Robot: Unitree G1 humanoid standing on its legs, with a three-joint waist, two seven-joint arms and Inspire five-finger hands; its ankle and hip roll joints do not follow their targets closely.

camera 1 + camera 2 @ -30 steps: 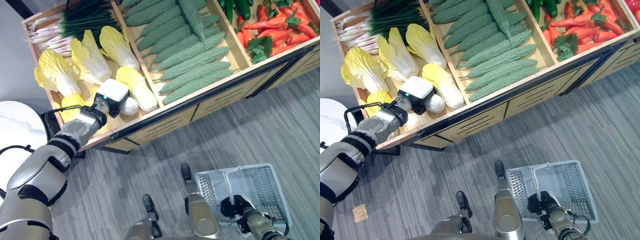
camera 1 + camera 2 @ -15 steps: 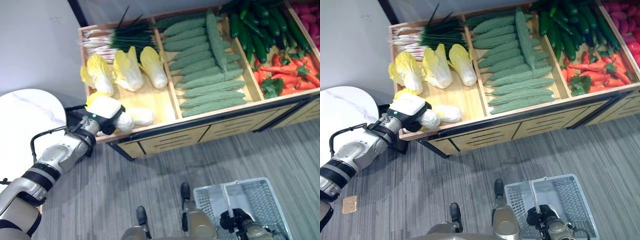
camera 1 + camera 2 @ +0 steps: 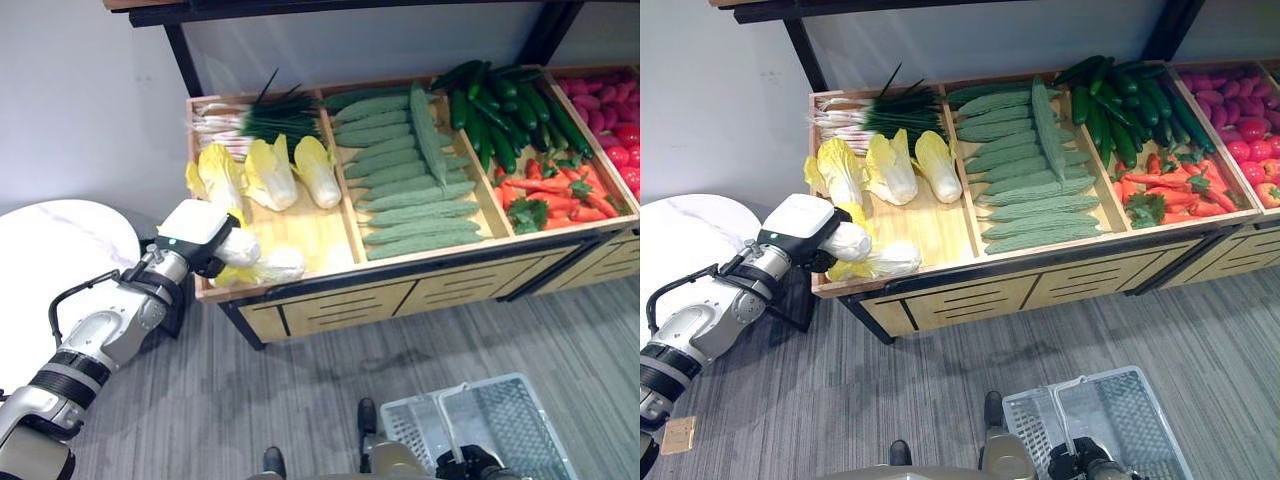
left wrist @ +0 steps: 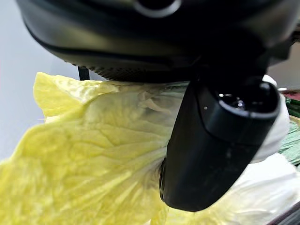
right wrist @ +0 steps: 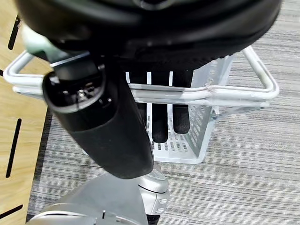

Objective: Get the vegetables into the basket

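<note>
At six o'clock, right hand [image 5: 154, 112] curled round the handle of the plastic basket [image 3: 520, 420], nothing showing in it yet. At nine o'clock, left hand [image 3: 200, 240] clasped on a napa cabbage [image 3: 262, 265] over the display's front edge; probably light, leafy and easily bruised, best gripped at the firm white base. Farther off, wooden display [image 3: 300, 285] with more cabbages [image 3: 270, 172] and scallions [image 3: 255, 118] at eleven, bitter gourds [image 3: 405, 165] at twelve, cucumbers [image 3: 500, 105] and carrots at two.
</note>
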